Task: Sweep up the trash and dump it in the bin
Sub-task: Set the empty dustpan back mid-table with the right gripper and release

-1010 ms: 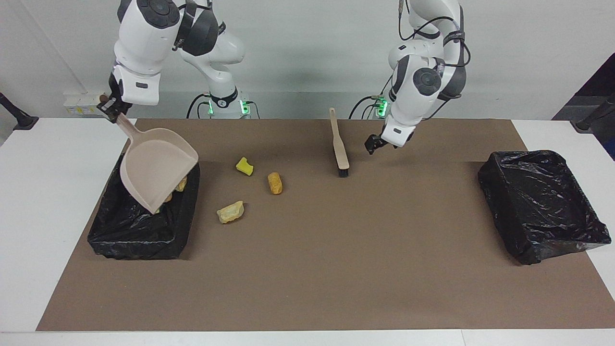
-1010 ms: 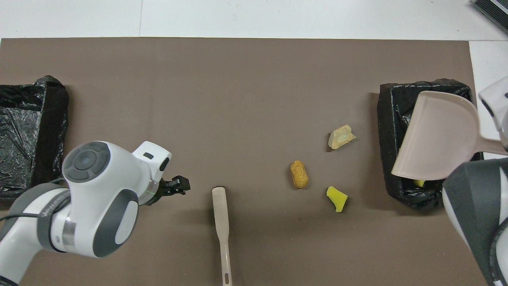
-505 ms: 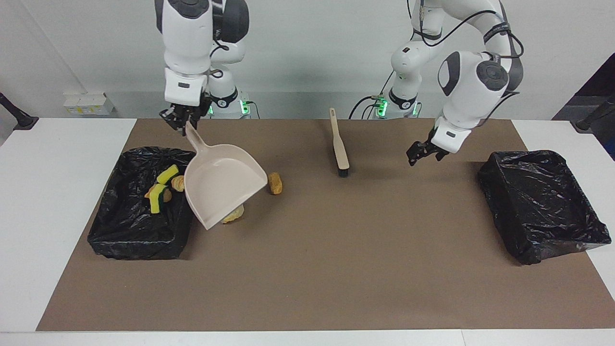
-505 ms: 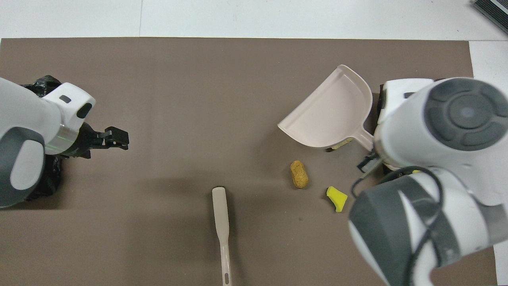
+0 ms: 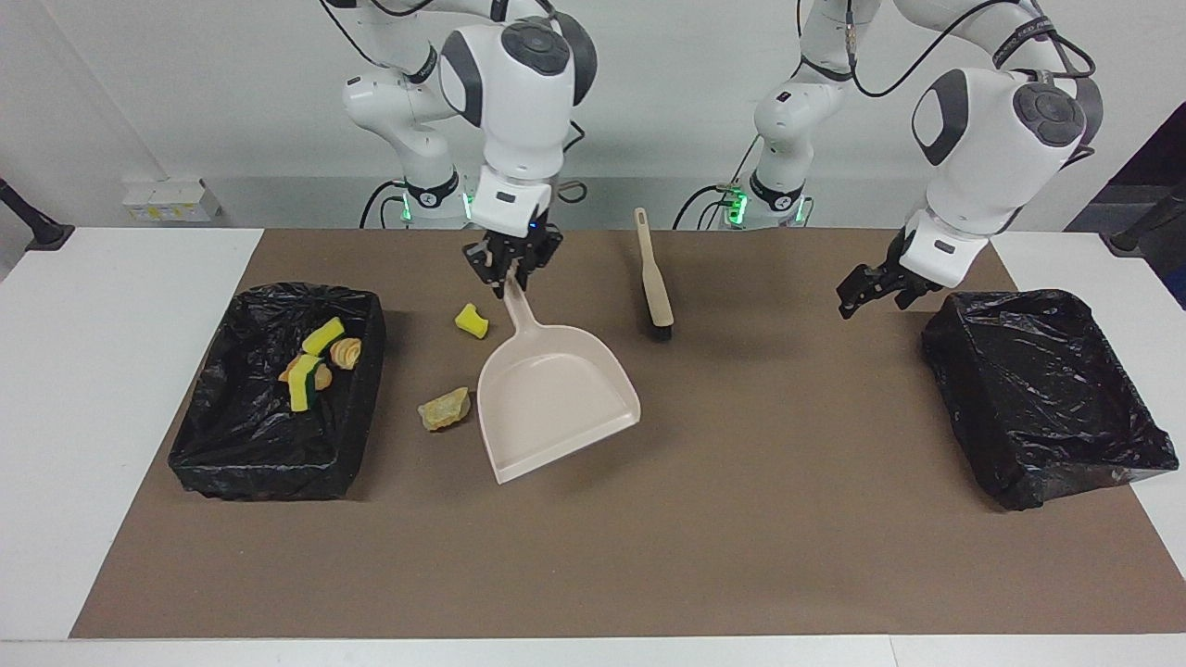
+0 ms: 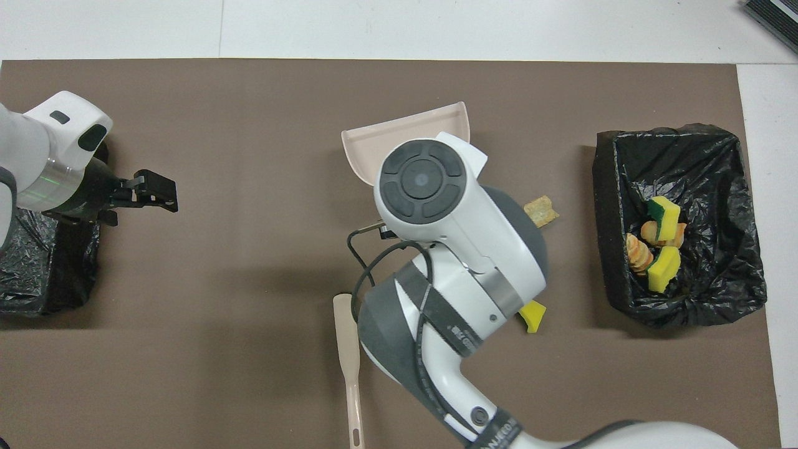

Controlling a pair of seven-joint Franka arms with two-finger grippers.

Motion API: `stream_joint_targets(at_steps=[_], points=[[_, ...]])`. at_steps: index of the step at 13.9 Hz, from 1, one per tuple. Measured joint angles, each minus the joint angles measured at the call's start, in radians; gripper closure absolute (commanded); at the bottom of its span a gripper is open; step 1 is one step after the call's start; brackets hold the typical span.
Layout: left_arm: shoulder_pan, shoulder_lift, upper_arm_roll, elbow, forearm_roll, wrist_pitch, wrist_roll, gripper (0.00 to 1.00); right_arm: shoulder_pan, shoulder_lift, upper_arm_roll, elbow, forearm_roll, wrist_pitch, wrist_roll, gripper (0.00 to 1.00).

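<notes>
Dumping looks done for one load, going by the bin (image 5: 367,306) at the right arm's end of the surface, which holds yellow-and-green sponge chunks (image 5: 303,382) and bread-like lumps (image 5: 346,352). I judge the step in hand to be bringing the pan back for another sweep.

The right gripper (image 5: 511,267) is pinched onto the handle of the beige dustpan (image 5: 556,403). The pan hangs over the middle of the surface with its lip low and pointing away from the robots. I cannot tell whether the lip touches down.

Two pieces of trash lie loose in plain sight. A yellow sponge piece (image 5: 472,320) sits beside the pan's handle, and a tan lump (image 5: 445,409) lies just beside the pan, between it and the filled bin. The pan and arm may hide more.

The left gripper (image 5: 871,289) has its fingers spread and holds nothing. It is over the surface near the empty bin (image 5: 964,371) at the left arm's end. The brush (image 5: 654,278) lies untouched near the surface's edge closest to the robots, bristles pointing away from them.

Next, I'd set the pan's lip flat by the loose pieces. I'd then send the left arm to take the brush by its handle and push the pieces in.
</notes>
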Motion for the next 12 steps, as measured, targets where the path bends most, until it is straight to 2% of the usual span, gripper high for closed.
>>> stream_joint_targets(at_steps=[4, 7, 9, 10, 12], points=[[0.0, 0.0, 0.0, 0.006, 0.029, 0.001, 0.007, 0.0, 0.118, 0.182, -0.008, 0.12, 0.0, 0.103, 0.27, 1.0], [-0.002, -0.001, 0.015, 0.029, 0.048, 0.001, 0.081, 0.0, 0.145, 0.259, -0.009, 0.136, 0.0, 0.196, 0.364, 1.0], [-0.043, -0.005, 0.084, 0.048, 0.048, 0.0, 0.114, 0.0, 0.149, 0.287, -0.009, 0.136, 0.0, 0.253, 0.402, 1.0], [-0.098, -0.007, 0.153, 0.063, 0.048, -0.002, 0.122, 0.0, 0.151, 0.29, -0.009, 0.137, 0.0, 0.256, 0.409, 0.92], [-0.211, -0.015, 0.284, 0.088, 0.048, -0.014, 0.127, 0.0, 0.15, 0.29, -0.009, 0.139, 0.0, 0.256, 0.409, 0.63]])
